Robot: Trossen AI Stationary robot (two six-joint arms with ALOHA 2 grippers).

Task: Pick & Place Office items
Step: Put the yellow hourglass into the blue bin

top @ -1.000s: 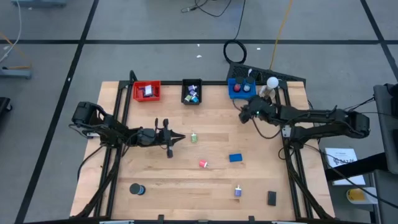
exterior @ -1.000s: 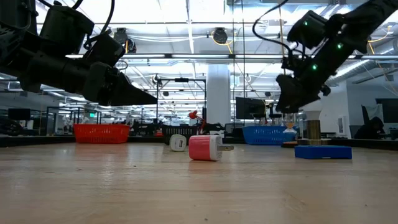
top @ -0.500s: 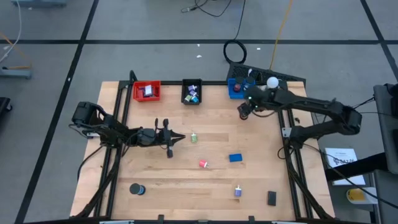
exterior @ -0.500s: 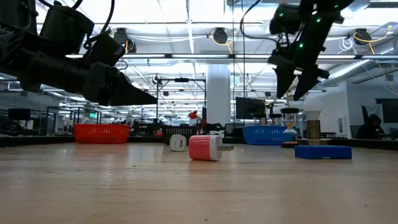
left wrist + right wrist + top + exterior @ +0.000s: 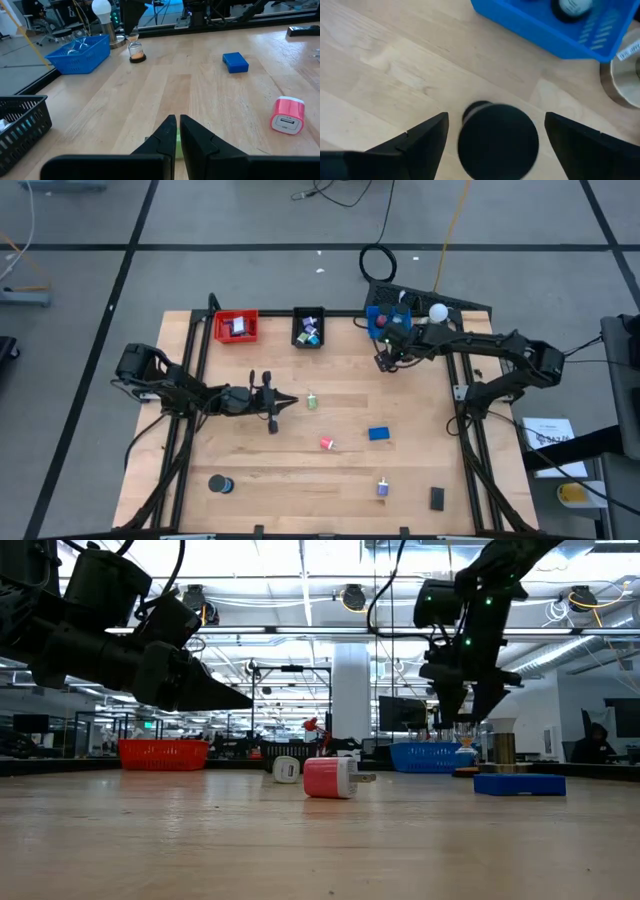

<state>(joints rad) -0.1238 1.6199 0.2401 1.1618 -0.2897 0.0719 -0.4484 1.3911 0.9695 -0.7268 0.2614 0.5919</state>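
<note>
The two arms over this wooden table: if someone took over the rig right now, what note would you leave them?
Left gripper: shut, empty, waiting low over the table's left middle.
Right gripper: open, empty, hanging right above the upright hourglass by the blue tray.
Done: some small items already lie in the red tray, black tray and blue tray.
Left on the table: hourglass, green-and-white piece, pink charger, blue block, small purple piece, black block, black disc.
</note>
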